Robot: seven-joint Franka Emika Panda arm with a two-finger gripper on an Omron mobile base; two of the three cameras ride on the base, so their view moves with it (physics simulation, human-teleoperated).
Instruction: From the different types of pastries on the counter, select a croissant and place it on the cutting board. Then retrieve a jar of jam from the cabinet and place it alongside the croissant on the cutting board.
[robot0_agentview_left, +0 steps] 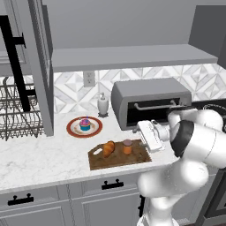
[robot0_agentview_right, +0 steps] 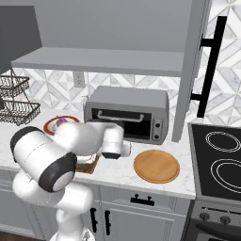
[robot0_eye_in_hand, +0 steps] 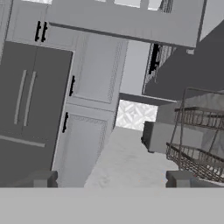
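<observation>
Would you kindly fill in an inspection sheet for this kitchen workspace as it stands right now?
Surface: white marble counter, cutting board near its front edge.
Job's things: croissant and jar of jam side by side on the board; cupcake on a red-rimmed plate; cabinet shelf bare, door open.
Clutter: soap bottle, toaster oven, round tan plate, wire dish rack.
Gripper: gripper just right of the board, jaws open, holding nothing.
Cables: nothing seen; a wall outlet with nothing plugged in.
Surroundings: stove to the right, grey drawers below.
</observation>
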